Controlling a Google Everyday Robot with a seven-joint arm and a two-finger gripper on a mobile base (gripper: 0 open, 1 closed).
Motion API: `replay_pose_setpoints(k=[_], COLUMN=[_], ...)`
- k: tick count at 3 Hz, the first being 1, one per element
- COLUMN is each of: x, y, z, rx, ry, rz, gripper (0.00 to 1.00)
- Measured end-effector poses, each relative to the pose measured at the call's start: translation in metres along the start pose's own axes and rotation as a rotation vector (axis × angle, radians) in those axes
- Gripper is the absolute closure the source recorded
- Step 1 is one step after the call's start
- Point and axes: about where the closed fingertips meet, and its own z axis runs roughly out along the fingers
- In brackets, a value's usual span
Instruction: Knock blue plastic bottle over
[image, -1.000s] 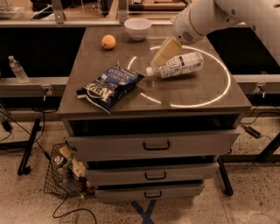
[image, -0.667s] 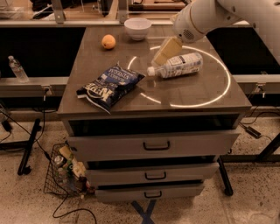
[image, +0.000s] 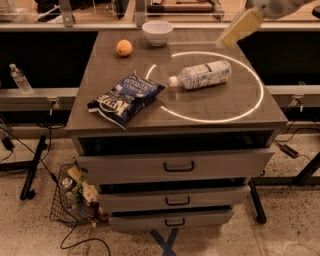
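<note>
Blue plastic bottle (image: 202, 75): lying on its side on the table (image: 225, 102), below and left of the gripper (image: 239, 27).
Gripper: a second ago just beside the bottle's cap end, now lifted well apart; whether clenched or released cannot be told.

Single camera — high, facing the drawer cabinet (image: 225, 162) front, angled down, mid-distance — gripper (image: 239, 28) at view's upper right.

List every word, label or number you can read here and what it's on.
Chip bag: large white lettering, too blurred to read.
Bottle lying on the table: label print too blurred to read.
Hand, up over the table's far right edge: no text visible.
</note>
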Motion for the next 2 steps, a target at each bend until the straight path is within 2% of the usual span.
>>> replay_pose_setpoints(k=[1, 2], x=[0.007, 0.009], y=[-0.029, -0.033], z=[-0.086, -0.096], rx=[0.13, 0.146], ry=[-0.027, -0.03], rz=[0.025, 0.029], gripper=[0.0, 0.0])
